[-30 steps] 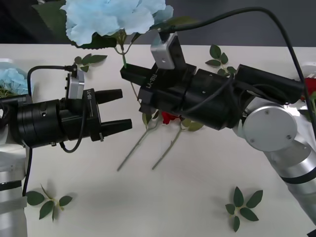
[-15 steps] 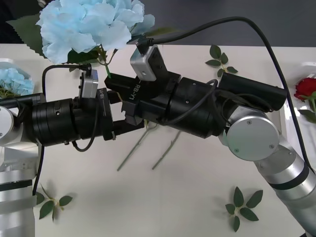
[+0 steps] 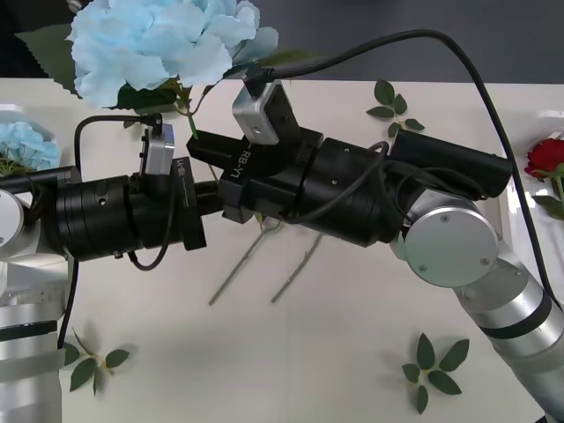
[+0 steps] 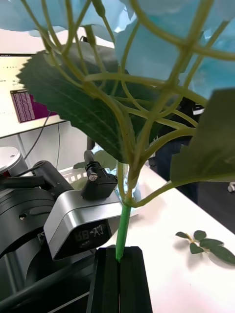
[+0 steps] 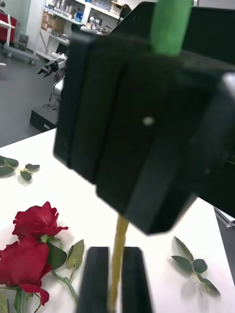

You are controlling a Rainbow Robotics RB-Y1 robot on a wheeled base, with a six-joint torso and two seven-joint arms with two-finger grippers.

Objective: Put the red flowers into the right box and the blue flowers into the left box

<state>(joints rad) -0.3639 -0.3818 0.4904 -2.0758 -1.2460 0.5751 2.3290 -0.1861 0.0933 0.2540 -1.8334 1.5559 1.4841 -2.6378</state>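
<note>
Right gripper (image 3: pixel 204 145): seen near frame centre in the front view, raised above the table (image 3: pixel 352 352); fingers clenched on the green stem of a blue flower, the stem rising straight from between the two closed black fingers (image 4: pixel 132 279) in the right wrist view.

Held blue flower (image 3: pixel 159 44): carried upright, head at about 11 o'clock in the front view, well above the table surface; large serrated leaves (image 4: pixel 73 102) noted under the head.

Left gripper (image 5: pixel 115 279): placed directly under the right gripper, pointing toward 3 o'clock in the front view; its two black fingers are pressed against the yellowish lower end of the same stem (image 5: pixel 117 254), grasping it.

Second blue flower (image 3: pixel 26 145): seen at 9 o'clock of the front view, lying in the left box (image 3: pixel 11 111) at the table's left edge.

Red flowers, table centre (image 5: pixel 32 239): two heads recorded lying together on the table below the grippers; their bare stems (image 3: pixel 242 264) run out toward 7 o'clock in the front view.

Red flower, right side (image 3: pixel 548 159): observed at 3 o'clock; the right box itself cannot be made out with certainty.

Leaf sprigs (image 3: pixel 436 366): scattered loose on the table at 5, 7 and 1 o'clock.
</note>
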